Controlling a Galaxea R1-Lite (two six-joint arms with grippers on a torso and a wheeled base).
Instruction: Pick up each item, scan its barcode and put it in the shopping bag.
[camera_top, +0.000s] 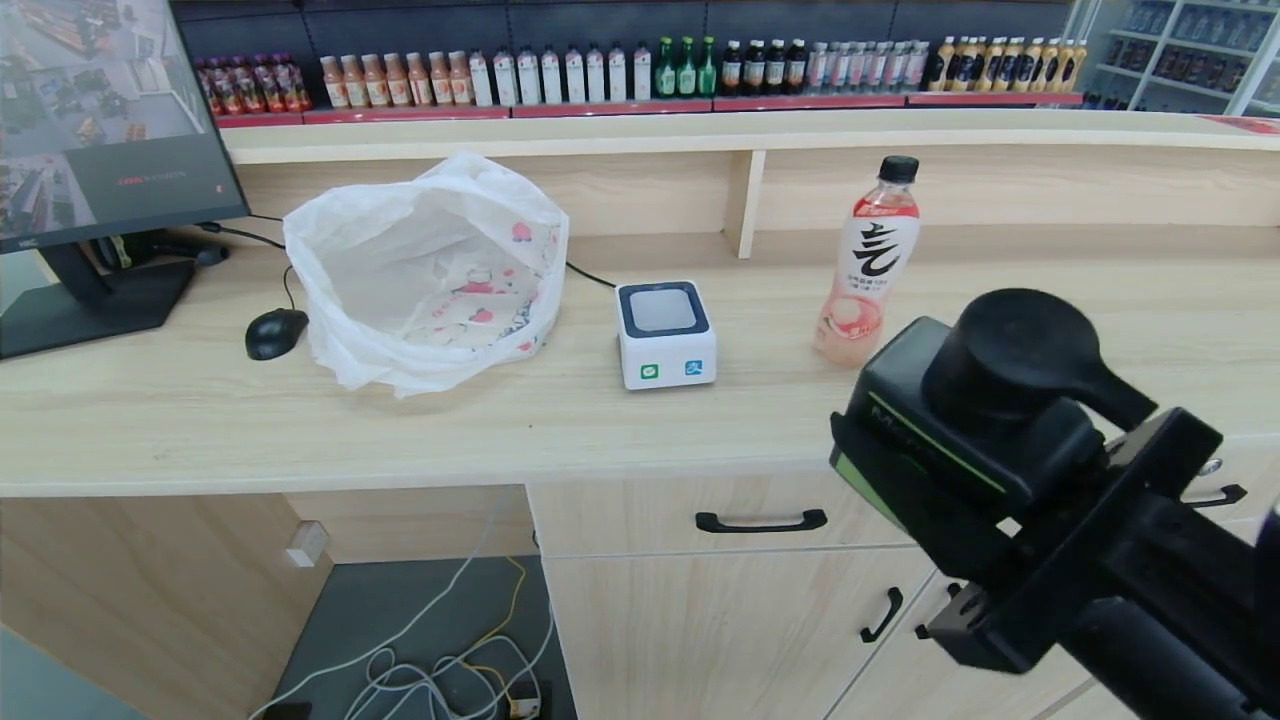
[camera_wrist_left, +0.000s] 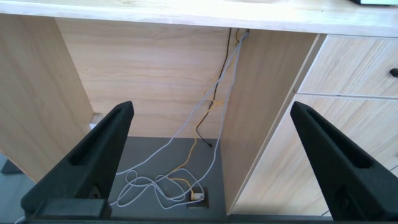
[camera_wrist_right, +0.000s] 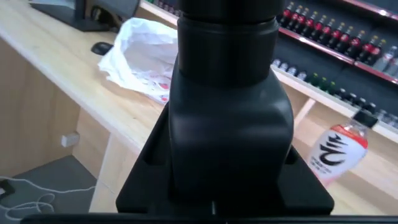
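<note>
A pink peach-drink bottle (camera_top: 865, 262) with a black cap stands upright on the wooden counter (camera_top: 560, 420), right of the white scanner box (camera_top: 665, 333). The bottle (camera_wrist_right: 339, 152) also shows in the right wrist view. The white plastic shopping bag (camera_top: 430, 270) sits open at the counter's left, also seen as the bag (camera_wrist_right: 140, 53) from the right wrist. My right arm (camera_top: 1000, 430) hangs in front of the counter's edge, below and right of the bottle. My left gripper (camera_wrist_left: 211, 168) is open and holds nothing, low in front of the recess under the counter.
A black mouse (camera_top: 275, 332) and a monitor (camera_top: 100, 120) stand left of the bag. A raised shelf (camera_top: 740, 135) runs along the counter's back. Drawers with black handles (camera_top: 760, 521) sit below the counter. Loose cables (camera_wrist_left: 168, 186) lie on the floor of the recess.
</note>
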